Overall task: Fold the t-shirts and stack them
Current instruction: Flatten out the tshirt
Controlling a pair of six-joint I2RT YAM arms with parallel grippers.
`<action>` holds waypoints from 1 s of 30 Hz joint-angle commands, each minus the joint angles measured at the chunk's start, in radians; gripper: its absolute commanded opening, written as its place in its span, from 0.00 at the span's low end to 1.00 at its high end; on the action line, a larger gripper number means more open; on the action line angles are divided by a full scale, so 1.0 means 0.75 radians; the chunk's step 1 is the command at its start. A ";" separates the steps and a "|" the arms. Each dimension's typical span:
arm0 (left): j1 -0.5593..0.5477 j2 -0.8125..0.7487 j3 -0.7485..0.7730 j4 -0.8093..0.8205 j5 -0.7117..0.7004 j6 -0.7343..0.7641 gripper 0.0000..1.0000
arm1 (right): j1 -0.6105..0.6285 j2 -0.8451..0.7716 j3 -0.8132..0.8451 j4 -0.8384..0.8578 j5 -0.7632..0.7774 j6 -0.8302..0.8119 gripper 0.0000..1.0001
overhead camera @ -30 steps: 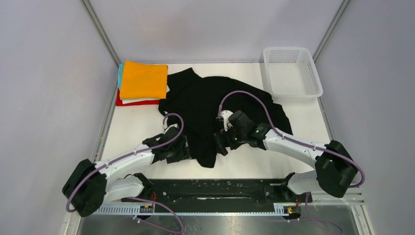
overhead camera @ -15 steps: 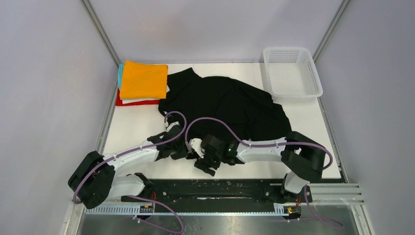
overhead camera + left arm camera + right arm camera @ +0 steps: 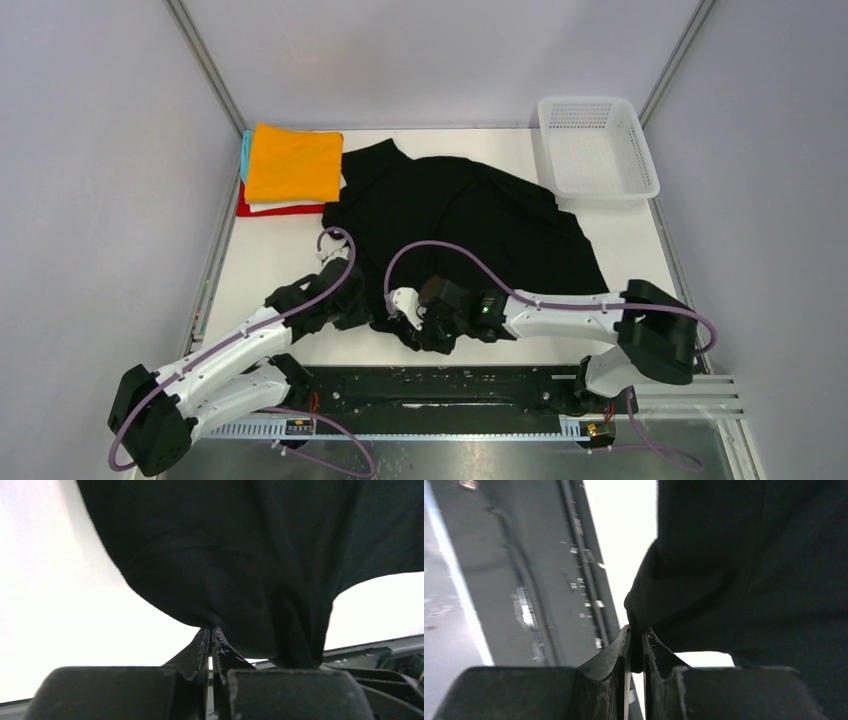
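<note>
Black t-shirt (image 3: 470,215), rumpled, near hem pinched

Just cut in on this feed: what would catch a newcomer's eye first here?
The big black shirt sprawled across the middle of the table, its near hem pinched by both the left gripper and the right gripper, close together. Next, the orange shirt topping the folded stack at the far left, and the white basket in the far right corner.
</note>
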 commanded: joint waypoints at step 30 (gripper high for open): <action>0.337 0.717 0.620 0.204 0.351 0.322 0.75 | -0.930 -0.093 0.217 -0.152 0.031 0.537 0.99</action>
